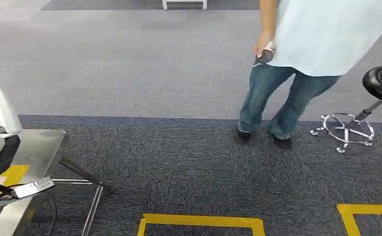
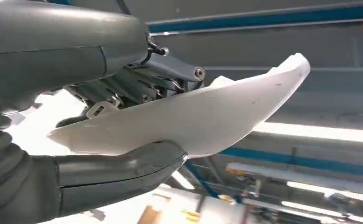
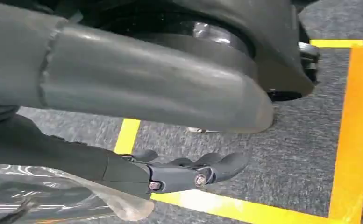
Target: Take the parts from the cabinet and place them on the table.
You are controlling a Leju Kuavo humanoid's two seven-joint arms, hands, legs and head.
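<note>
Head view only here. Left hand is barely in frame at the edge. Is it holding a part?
Observer: Yes. The left wrist view shows the left hand gripping a curved white part between thumb and fingers.
Operator: Right hand?
Observer: The right hand holds nothing. Its fingers are stretched out over grey carpet marked with yellow tape.
Operator: Anything near it?
Observer: Some clear plastic sits by the wrist. I can't tell what it is.
</note>
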